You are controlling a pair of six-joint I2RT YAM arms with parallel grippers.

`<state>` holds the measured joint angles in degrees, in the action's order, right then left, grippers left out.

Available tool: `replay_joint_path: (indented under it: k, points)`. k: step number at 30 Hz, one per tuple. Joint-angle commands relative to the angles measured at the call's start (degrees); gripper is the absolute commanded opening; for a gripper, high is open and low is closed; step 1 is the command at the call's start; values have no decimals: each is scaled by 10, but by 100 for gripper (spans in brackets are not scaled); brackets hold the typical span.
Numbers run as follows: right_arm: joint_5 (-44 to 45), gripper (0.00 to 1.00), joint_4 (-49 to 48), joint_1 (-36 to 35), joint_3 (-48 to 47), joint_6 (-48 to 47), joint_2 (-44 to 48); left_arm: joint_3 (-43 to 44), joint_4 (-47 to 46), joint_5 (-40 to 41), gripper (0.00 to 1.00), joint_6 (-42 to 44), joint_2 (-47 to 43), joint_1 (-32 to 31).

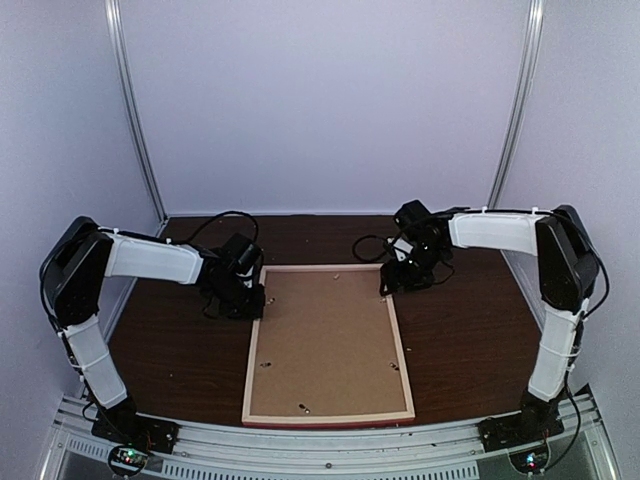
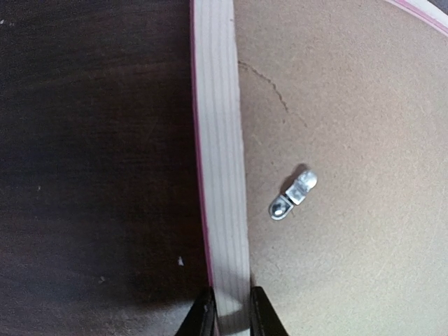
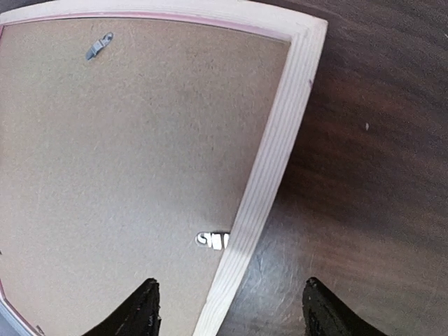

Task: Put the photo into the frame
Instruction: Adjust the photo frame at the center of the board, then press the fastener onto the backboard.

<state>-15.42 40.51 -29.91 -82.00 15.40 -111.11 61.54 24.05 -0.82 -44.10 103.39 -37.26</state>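
The frame [image 3: 266, 161] lay back side up on the dark table [image 3: 378, 140], with one pale wood corner at upper right. A brown backing board [image 3: 140, 154] filled it. One metal clip [image 3: 98, 47] sat at upper left, and a second clip [image 3: 212, 240] sat at the right bar's inner edge. The right gripper [image 3: 231, 315] stood spread wide, with one finger on each side of that bar.

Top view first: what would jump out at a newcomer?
A large frame lies face down on the dark table, pale wood bars around a brown backing board. The left gripper pinches its left bar, while the right gripper hangs open astride the right bar near the far corner.
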Motion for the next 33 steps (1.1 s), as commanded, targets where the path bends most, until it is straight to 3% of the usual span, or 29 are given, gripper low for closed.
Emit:
replay_joint_path:
  k: [1,9,17,33]
  points:
    - [-15,72,-7,-8,70,2,85,20,-29,0,18,1,13,-5]
    - [-16,73,-14,-48,203,19,194,23,-25,0,18,4,15,-5]
    - [-14,66,-23,-95,274,22,225,25,-24,-1,18,9,17,-5]
    - [-9,60,-11,-155,281,-19,214,30,-20,-5,18,13,23,-5]
